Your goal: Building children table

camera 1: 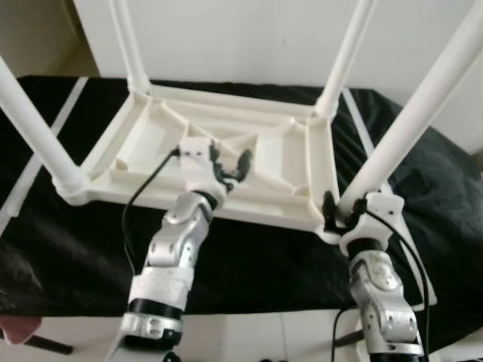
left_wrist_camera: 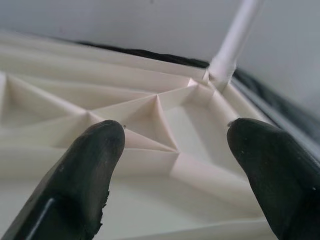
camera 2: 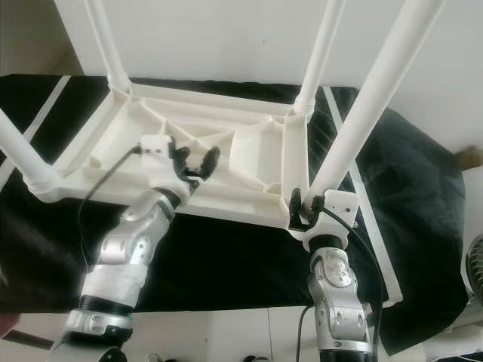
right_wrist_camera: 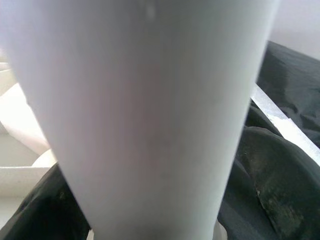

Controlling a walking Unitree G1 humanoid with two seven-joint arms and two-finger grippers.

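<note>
One white tabletop (camera 1: 219,162) lies upside down, with four white legs (camera 1: 423,105) standing up from its corners. One black cloth (camera 1: 249,264) lies under it, and two hands (camera 1: 230,167) reach toward it.

Soft, even daylight fills my head views; the white table frame (camera 1: 226,151) washes out against the pale wall (camera 1: 241,38), its ribs barely shaded. The black cloth (camera 1: 256,264) swallows detail. Everything looks slightly soft, and the legs splay outward near the edges. At my left wrist, my fingertips (left_wrist_camera: 85,175) blur. At my right wrist, the leg (right_wrist_camera: 145,115) is a featureless blur.
</note>
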